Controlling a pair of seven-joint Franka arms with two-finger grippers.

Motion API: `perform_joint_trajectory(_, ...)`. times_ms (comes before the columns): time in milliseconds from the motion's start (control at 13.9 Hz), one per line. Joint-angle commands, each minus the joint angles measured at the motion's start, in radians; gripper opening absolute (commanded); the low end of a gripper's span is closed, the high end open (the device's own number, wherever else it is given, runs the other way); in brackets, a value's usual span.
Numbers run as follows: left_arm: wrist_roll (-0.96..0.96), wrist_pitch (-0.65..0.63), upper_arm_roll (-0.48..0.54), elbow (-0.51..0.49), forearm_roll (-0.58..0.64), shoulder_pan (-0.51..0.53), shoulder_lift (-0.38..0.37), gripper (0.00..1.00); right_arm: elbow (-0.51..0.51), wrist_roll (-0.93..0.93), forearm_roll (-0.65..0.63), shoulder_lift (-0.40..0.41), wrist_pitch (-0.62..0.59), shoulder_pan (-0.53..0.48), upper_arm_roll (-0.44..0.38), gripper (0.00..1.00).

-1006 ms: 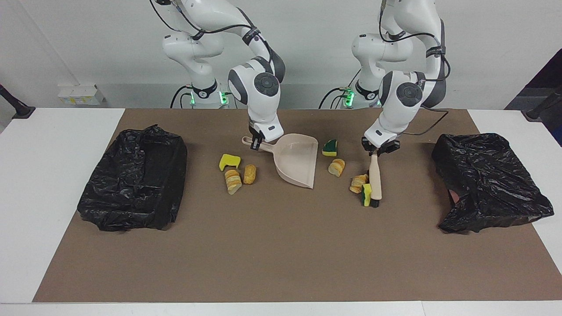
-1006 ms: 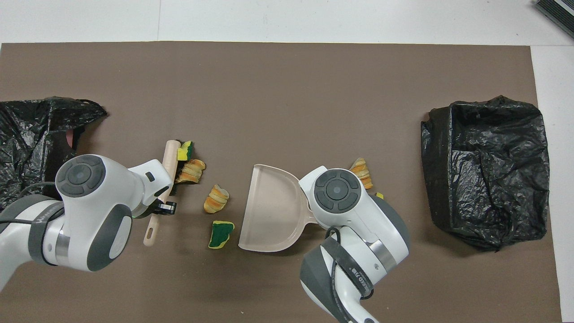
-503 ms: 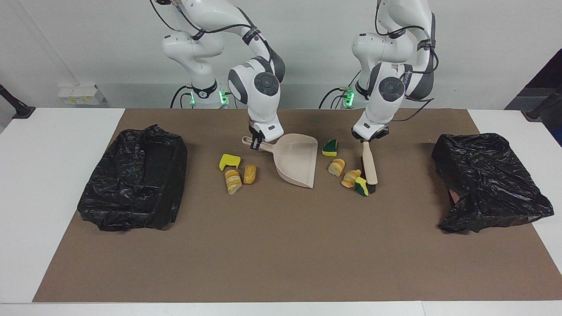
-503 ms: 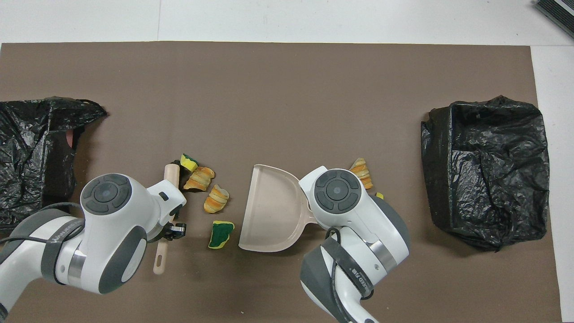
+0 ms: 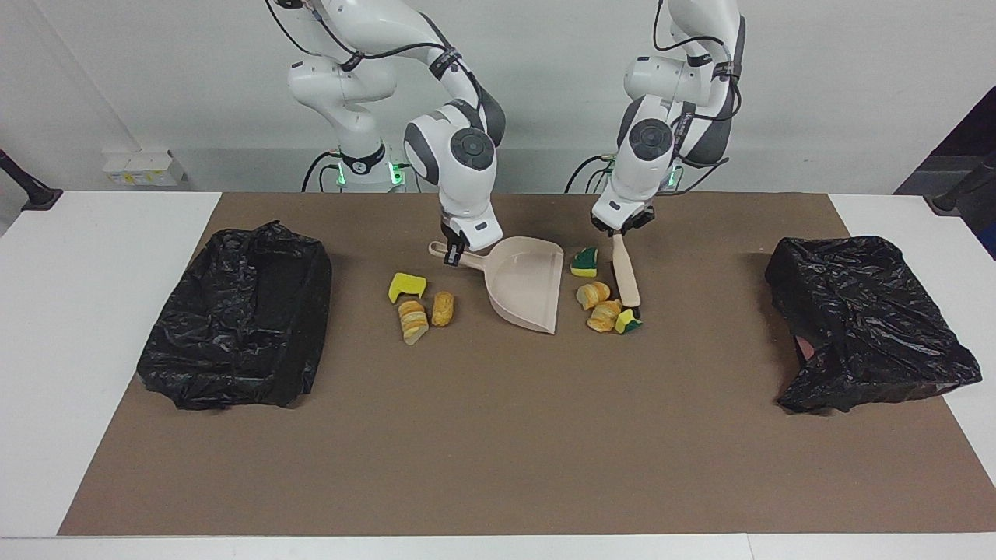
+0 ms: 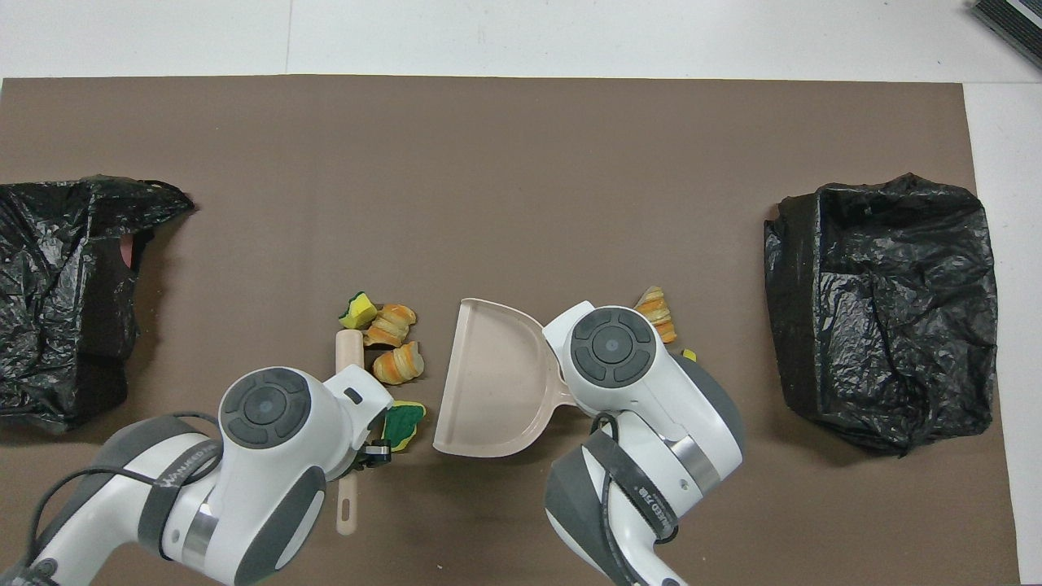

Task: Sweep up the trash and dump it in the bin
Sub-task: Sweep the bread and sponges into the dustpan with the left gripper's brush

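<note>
The left claw [image 5: 620, 231] grips the brush [image 5: 626, 281], herding trash [image 5: 597, 305] beside the dustpan [image 5: 529, 284], whose handle the right claw [image 5: 452, 254] clamps. Keep bristles low, sweep straight into the pan mouth; more pieces [image 5: 420, 305] wait beside the handle.

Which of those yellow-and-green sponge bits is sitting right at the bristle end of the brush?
The small sponge chunk at the brush tip, beside a bread bit. The other two sponges lie elsewhere: one beside the handle, one past the dustpan.
</note>
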Motion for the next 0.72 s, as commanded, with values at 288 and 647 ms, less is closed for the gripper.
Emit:
perform_joint_trajectory(288,-0.045,0.158,0.012,0.077,-0.167,-0.185,0.052,0.00,-0.029,0.019,0.001,-0.029,0.013,-0.007,0.005,0.00)
perform_joint_trajectory(647,-0.025,0.112,0.013,0.195,-0.167,-0.250,0.069,0.00,-0.029,0.019,0.001,-0.029,0.013,-0.007,0.005,0.00)
